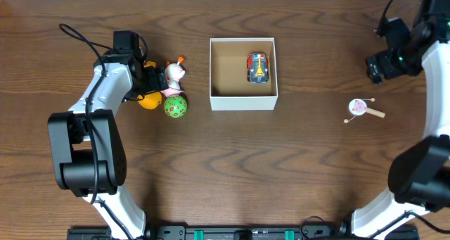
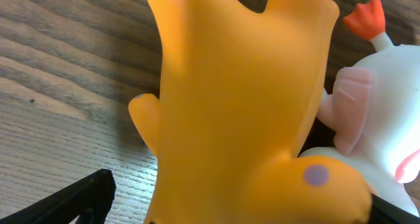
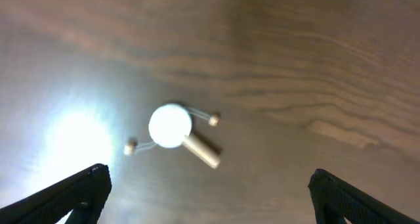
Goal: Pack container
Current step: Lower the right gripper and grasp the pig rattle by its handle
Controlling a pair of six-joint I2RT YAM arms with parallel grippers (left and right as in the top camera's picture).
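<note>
The container [image 1: 243,102], a square, shallow box with white walls and a brown cardboard floor, sits at the middle of the dark wooden table [image 1: 309,162], with one small blue-and-red toy car [image 1: 258,67] lying against its right-hand wall. To its left, well apart from the box, the left gripper [image 1: 150,80] stands with its jaws spread wide about a soft orange rubber toy [image 2: 236,119]. We see bare table between that toy and one finger, so nothing is clamped yet. Pressed against the orange toy is a white figure with pink parts and an orange topknot [image 1: 174,74], and a green spotted ball [image 1: 176,105] lies just beside both. On the far side, the right gripper [image 3: 213,204] hangs above a tiny white drum rattle with a wooden handle and two beads on strings [image 3: 172,127], its jaws also wide apart and holding nothing. We judge the crowding on the left to be the main hazard. A closing finger could catch the white figure as well, or nudge the ball so that it rolls away. On the right, the thin rattle lies flat on the table and could slip from a shallow pinch.
</note>
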